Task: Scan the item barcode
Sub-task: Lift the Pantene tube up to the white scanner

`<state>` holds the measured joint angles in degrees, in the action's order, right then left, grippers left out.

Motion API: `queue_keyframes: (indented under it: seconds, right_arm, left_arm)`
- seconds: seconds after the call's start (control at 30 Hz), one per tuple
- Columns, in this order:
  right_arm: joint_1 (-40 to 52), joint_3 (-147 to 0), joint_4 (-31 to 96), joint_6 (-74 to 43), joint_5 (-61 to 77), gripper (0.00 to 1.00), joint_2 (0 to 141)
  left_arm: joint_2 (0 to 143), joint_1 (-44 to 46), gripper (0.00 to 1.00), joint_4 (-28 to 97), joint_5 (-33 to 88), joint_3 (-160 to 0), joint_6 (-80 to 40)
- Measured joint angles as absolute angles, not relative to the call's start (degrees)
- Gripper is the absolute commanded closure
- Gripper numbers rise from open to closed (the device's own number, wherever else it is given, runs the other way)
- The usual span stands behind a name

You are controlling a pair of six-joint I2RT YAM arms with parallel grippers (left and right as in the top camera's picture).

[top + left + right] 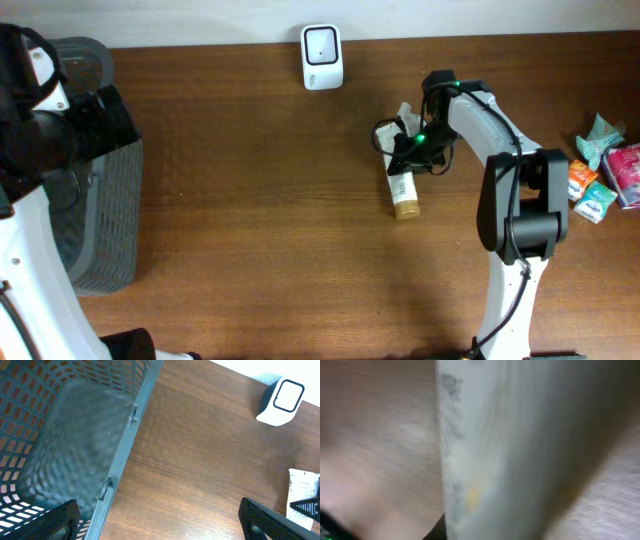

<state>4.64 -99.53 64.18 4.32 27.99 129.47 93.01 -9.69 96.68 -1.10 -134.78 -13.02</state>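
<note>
The item is a white tube [403, 186] with a gold cap, lying on the wooden table with the cap toward the front. My right gripper [407, 150] sits over its far, flat end. In the right wrist view the blurred tube [520, 450] fills the space between the jaws, which look shut on it. The white scanner [322, 57] stands at the table's back edge, left of the tube. My left gripper [162, 527] hangs open over the basket's edge, nothing between its fingers. The left wrist view also catches the scanner [282, 402] and the tube's end [302, 492].
A grey mesh basket [105, 225] stands at the far left, its rim [125, 452] under my left gripper. Several small packets [603, 172] lie at the right edge. The right arm's base [457, 357] stands front right.
</note>
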Motion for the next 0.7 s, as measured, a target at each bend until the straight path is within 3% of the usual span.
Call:
queue_keyframes:
  seconds: [0.13,0.27,0.5,0.7]
  right_arm:
    - [4.6,-105.3,69.7,4.2,38.3,0.93,129.5]
    - [4.7,-120.0,77.6,13.3,58.3,0.89,129.3]
    - [8.0,-138.1,77.9,13.7,62.7,0.87,129.2]
    - [9.1,-138.5,77.8,13.2,62.9,0.86,129.2]
  left_arm:
    - [93.0,-9.7,0.01,96.7,-1.1,-134.8,-13.0]
    - [93.0,-9.7,0.01,96.7,-1.1,-134.8,-13.0]
    - [93.0,-9.7,0.01,96.7,-1.1,-134.8,-13.0]
    - [93.0,-9.7,0.01,96.7,-1.1,-134.8,-13.0]
